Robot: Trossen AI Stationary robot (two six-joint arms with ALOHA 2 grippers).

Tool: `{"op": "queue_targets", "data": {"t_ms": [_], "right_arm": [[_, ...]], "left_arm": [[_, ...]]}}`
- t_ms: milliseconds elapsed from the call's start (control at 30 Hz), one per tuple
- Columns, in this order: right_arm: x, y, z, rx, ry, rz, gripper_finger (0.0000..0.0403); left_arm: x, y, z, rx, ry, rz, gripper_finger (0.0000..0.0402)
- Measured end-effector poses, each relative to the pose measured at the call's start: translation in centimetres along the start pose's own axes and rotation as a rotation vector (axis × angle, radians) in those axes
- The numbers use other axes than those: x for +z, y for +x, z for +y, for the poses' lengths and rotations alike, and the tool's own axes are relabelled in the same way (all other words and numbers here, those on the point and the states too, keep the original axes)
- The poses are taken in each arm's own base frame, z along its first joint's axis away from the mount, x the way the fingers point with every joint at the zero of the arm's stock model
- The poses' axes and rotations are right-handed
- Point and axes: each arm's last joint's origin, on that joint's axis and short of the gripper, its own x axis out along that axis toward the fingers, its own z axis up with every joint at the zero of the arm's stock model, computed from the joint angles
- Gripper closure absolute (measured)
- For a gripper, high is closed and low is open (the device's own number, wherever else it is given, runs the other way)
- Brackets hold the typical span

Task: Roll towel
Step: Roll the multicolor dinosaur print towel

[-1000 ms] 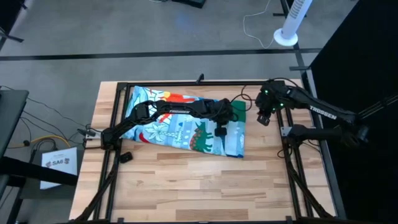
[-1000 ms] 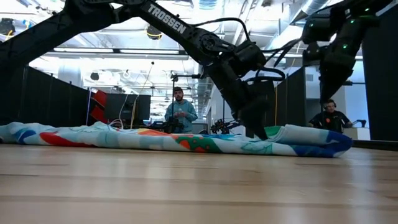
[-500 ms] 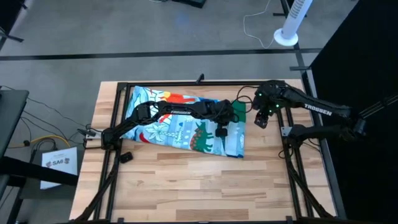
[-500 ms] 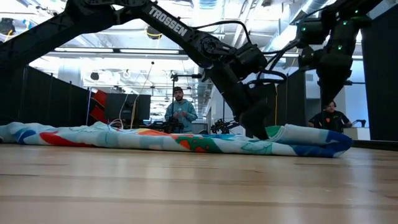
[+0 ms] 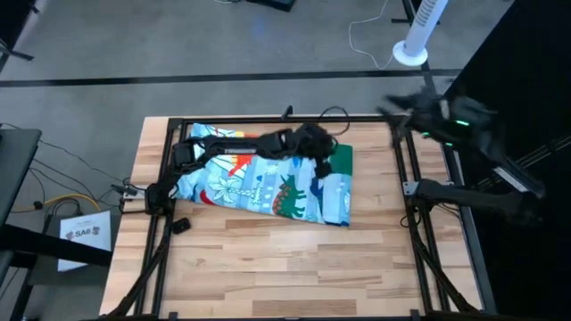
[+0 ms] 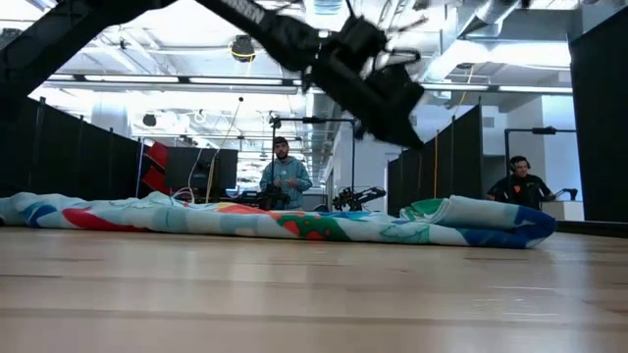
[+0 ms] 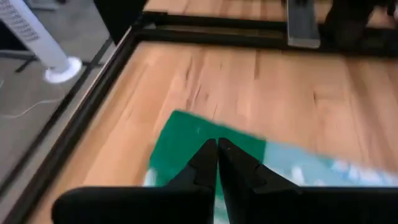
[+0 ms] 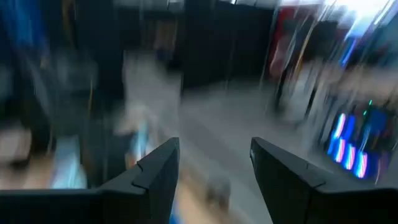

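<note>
High view: the light wooden slatted table (image 5: 268, 267) carries the light-blue beach towel with colourful tropical print (image 5: 268, 189), lying flat across its far half. The left gripper (image 7: 217, 151) hangs above the towel's green corner, fingers pressed together, holding nothing. The right gripper (image 8: 214, 163) is raised beside the table's far right corner, fingers spread, empty.

White sheet (image 5: 86, 234) on the floor left of the table, dark letters that look like "SA6", nothing else legible
</note>
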Motion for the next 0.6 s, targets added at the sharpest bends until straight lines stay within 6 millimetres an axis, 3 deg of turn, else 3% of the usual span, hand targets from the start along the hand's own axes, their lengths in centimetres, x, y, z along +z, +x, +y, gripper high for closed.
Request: {"op": "queue_targets", "data": {"t_ms": [100, 167, 300, 367, 400, 467, 533, 600], "right_arm": [[0.4, -2.1, -0.4, -0.116, -0.063, -0.041, 0.0226], [-1.5, -2.2, -0.5, -0.142, -0.083, 0.101, 0.0232], [-6.0, -1.5, 0.2, -0.062, 0.024, 0.364, 0.0243], [-8.2, -1.1, 0.6, -0.019, 0.065, 0.463, 0.0247], [-9.3, -0.8, 0.8, -0.009, 0.083, 0.517, 0.025], [-11.5, -0.4, 1.2, -0.011, 0.136, 0.625, 0.0256], [-13.4, 0.3, 1.6, -0.018, 0.186, 0.726, 0.0264], [-13.4, 1.2, 1.7, -0.042, 0.205, 0.743, 0.0272]], "left_arm": [[-1.1, 0.6, -1.6, -0.07, -0.008, -0.024, 0.0402], [0.7, -0.3, -1.9, -0.081, 0.042, -0.084, 0.0402], [6.7, -6.2, -0.4, -0.002, 0.097, -0.319, 0.0402], [7.3, -6.8, -0.3, -0.001, 0.097, -0.343, 0.0402], [6.6, -6.1, -0.5, -0.02, 0.085, -0.317, 0.0402], [3.8, -2.9, -1.5, -0.058, 0.061, -0.242, 0.0402], [-0.6, 0.8, -2.9, -0.097, 0.051, -0.079, 0.0402], [-4.0, 4.5, -4.2, -0.115, 0.057, -0.051, 0.0402]]}}
